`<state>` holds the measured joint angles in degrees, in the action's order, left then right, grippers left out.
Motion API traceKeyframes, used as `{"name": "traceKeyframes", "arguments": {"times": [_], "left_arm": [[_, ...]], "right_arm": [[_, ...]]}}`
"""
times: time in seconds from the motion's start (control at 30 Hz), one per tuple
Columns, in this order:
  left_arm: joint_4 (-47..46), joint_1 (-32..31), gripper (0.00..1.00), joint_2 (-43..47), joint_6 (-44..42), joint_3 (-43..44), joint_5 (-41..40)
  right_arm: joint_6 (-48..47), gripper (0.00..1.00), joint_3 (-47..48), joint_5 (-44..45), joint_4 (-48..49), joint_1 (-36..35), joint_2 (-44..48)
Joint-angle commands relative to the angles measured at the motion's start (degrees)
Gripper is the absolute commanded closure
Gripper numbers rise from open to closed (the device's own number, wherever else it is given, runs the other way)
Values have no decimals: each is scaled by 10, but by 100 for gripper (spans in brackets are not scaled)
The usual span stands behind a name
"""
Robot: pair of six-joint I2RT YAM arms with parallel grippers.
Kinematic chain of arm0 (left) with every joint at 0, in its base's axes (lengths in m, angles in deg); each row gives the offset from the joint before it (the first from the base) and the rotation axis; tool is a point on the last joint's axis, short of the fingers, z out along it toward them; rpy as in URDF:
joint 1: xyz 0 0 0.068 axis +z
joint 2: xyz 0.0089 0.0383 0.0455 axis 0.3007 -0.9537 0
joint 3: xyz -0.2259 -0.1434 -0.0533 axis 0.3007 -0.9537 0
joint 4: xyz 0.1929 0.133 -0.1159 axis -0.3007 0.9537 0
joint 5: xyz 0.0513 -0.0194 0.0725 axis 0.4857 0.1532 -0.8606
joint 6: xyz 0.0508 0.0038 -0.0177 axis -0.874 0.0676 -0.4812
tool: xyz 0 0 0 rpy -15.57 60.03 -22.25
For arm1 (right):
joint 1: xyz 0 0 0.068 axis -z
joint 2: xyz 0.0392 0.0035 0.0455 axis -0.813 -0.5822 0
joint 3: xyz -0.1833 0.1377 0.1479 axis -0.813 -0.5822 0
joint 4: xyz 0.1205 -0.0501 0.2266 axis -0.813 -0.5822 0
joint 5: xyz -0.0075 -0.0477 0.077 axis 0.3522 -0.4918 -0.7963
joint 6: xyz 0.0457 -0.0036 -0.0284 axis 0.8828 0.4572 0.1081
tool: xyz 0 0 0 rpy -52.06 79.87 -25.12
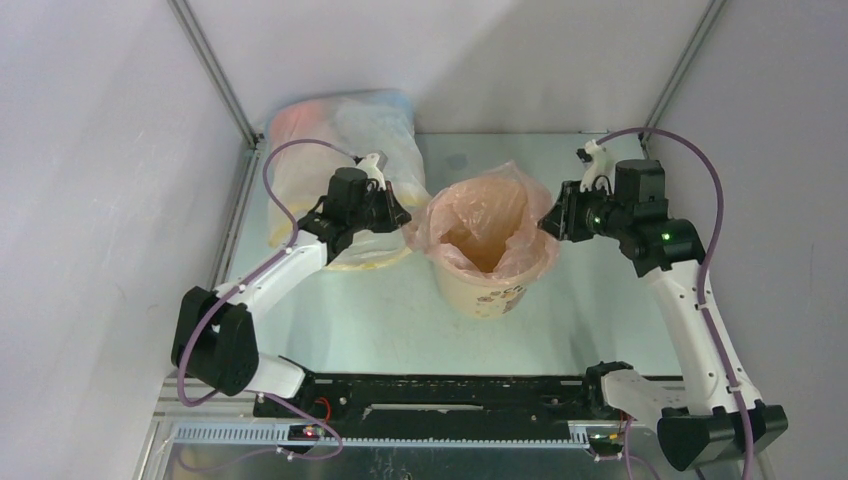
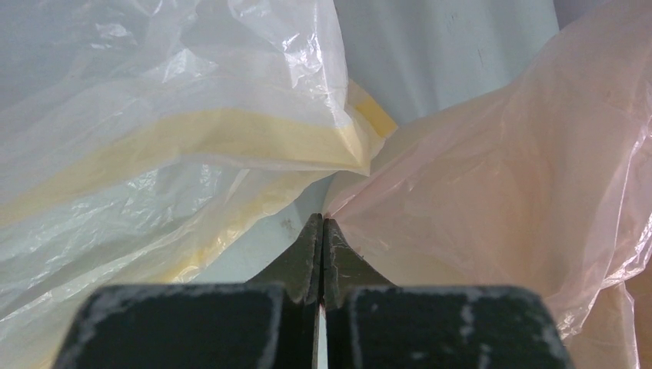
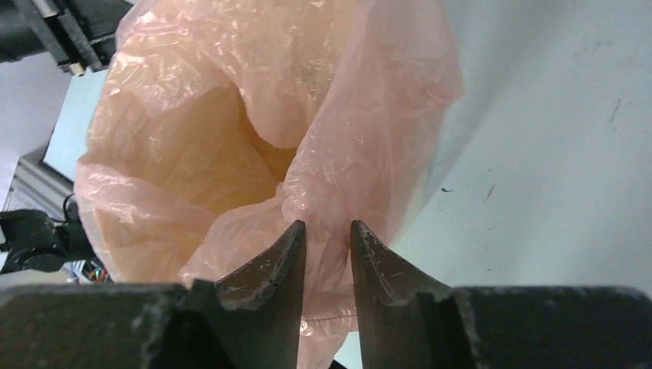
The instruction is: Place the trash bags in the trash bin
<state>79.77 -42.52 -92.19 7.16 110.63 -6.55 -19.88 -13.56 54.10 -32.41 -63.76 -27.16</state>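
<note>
The pink bag sits inside the bin at mid-frame; the left hand pinches one edge, the right hand is narrow round the other, so I think stretching it over the rim comes next.

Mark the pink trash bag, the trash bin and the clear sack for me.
pink trash bag [image 1: 455, 215]: top view, crinkled film at the left of the bin's mouth.
trash bin [image 1: 475, 292]: top view, tan side wall below the bag.
clear sack [image 1: 310, 135]: top view, bulging far end.
</note>
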Motion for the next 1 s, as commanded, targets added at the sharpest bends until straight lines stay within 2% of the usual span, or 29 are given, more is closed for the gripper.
{"name": "traceKeyframes", "arguments": {"times": [0.0,0.1,0.2,0.3,0.47,0.57,0.97], "left_arm": [[-7,-5,100,16,-5,-3,-10],[-4,-5,100,8,-8,-3,-13],[-4,-5,100,2,-8,-5,-11],[-5,-6,100,-1,-10,-8,-11],[-11,-7,100,-22,-11,-6,-5],[-14,-10,100,-35,-11,-6,-2],[-47,-17,100,-49,-3,-37,-2]], "right_arm": [[21,70,-16,35,28,22,19],[34,82,-35,48,55,50,32],[50,88,-55,54,66,78,29],[61,82,-78,53,86,90,27],[87,82,-117,47,143,89,0],[92,75,-120,50,149,107,-16],[126,74,-222,37,242,115,-29]]}}
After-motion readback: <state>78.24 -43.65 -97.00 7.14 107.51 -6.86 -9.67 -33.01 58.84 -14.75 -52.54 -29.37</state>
